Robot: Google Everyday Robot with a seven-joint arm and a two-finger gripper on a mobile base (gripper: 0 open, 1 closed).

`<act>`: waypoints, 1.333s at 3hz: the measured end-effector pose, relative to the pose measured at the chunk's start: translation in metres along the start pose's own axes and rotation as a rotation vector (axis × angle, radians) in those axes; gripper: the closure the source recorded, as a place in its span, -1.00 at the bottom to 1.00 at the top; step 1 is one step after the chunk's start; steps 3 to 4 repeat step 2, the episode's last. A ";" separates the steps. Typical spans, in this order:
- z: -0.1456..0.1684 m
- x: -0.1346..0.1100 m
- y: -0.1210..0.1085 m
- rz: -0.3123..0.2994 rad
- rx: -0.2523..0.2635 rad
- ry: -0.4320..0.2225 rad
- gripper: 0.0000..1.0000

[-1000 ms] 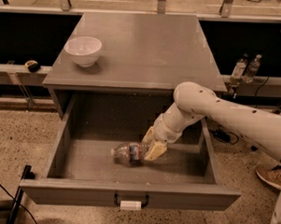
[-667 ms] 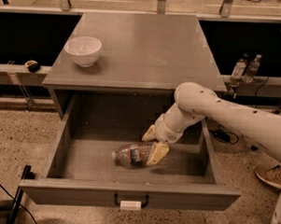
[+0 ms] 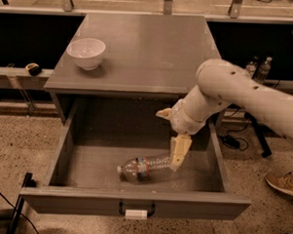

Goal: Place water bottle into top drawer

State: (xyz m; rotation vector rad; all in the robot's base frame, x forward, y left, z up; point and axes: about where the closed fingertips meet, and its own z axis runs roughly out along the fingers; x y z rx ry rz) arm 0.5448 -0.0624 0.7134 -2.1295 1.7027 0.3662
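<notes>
**A:** Where's the bottle (image 3: 146, 168) relative to the gripper (image 3: 168, 138)?

**B:** It's lying on its side on the floor of the open drawer (image 3: 60, 199), just below the jaws. Its base end sits right at the tip of the lower finger (image 3: 179, 150), and its white cap points away from the jaws.

**A:** Are the jaws holding it?

**B:** No. They stand wide apart with nothing between them. One finger points down at the bottle's base, and the other sticks out higher up, near the back of the drawer. I can't tell whether the lower finger actually touches the bottle.

**A:** So what could go wrong?

**B:** I'd judge the bottle as good as placed, so the risk lies in pulling out. It's round and lying flat. If the lower finger drags along it as the arm lifts, it could roll or spin toward the front panel. A sideways swing could also knock that finger against the drawer wall on the side of the jaws opposite the cap.

**A:** And the bowl (image 3: 86, 52)?

**B:** It's up on the top, well apart from the jaws and beyond the upper finger. I see no danger to it.
</notes>
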 end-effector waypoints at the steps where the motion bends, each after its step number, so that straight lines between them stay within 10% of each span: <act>1: -0.064 -0.019 -0.005 -0.032 0.012 0.083 -1.00; 4: -0.070 -0.022 0.001 -0.037 -0.012 0.093 -1.00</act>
